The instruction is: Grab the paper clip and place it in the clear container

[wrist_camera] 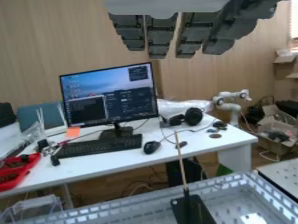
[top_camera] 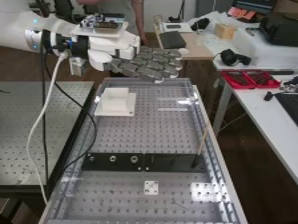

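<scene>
Grey and open, your robot hand [top_camera: 148, 65] hangs high; confirm that faint sliver [top_camera: 181, 205] is the paper clip before pinching.

Between the black strip [top_camera: 171, 163] and the white block [top_camera: 116, 100] beyond it, the perforated bench [top_camera: 149, 135] affords passage. A thin, tilted stick [top_camera: 202, 142] rises from one end of the strip, obstructing low travel there.
</scene>
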`<control>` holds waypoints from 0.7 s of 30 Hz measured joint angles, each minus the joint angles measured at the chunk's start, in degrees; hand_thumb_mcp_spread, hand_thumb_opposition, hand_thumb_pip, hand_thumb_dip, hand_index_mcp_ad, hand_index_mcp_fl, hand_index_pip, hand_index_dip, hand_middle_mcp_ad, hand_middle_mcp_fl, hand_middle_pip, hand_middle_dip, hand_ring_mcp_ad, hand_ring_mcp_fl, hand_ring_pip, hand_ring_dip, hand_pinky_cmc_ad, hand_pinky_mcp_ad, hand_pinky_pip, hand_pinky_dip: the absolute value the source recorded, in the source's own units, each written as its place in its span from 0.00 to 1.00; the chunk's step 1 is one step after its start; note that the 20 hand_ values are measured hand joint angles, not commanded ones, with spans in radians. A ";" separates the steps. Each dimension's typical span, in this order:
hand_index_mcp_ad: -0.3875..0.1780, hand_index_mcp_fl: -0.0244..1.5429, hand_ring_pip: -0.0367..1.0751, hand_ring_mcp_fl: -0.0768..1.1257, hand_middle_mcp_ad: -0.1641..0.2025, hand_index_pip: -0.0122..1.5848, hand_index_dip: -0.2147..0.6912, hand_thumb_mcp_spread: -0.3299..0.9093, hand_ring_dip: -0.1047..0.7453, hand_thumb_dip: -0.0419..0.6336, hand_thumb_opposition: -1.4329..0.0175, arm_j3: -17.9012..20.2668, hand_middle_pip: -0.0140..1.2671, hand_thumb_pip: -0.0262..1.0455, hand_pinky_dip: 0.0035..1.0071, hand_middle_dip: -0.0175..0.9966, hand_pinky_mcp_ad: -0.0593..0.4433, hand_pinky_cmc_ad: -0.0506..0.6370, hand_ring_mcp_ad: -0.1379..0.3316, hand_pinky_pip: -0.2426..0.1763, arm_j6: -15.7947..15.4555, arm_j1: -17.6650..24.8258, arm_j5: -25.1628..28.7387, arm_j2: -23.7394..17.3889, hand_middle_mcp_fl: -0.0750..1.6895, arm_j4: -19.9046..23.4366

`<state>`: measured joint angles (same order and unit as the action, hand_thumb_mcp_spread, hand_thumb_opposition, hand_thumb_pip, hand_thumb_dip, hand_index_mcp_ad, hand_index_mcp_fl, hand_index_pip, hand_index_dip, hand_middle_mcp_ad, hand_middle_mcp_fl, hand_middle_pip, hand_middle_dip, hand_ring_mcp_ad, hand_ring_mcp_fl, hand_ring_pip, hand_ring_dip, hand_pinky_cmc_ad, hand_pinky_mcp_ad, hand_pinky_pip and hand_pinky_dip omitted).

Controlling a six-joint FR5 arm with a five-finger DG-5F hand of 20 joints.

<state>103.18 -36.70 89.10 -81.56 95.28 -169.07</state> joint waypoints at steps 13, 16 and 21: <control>0.67 0.01 0.11 0.06 0.43 0.04 0.27 0.53 0.17 0.19 0.63 5.62 0.09 0.32 0.16 0.10 0.47 0.34 0.40 0.53 4.81 -2.82 4.51 6.86 0.09 5.84; 0.66 0.01 0.11 0.07 0.43 0.04 0.27 0.56 0.18 0.20 0.58 6.30 0.10 0.33 0.20 0.11 0.58 0.44 0.43 0.51 5.53 -3.60 5.23 8.32 0.09 6.84; 0.66 0.03 0.13 0.07 0.43 0.05 0.28 0.56 0.19 0.23 0.54 6.67 0.10 0.36 0.21 0.13 0.62 0.49 0.49 0.51 5.98 -4.99 6.46 10.28 0.10 8.19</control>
<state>109.85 -30.72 84.11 -75.10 105.56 -160.89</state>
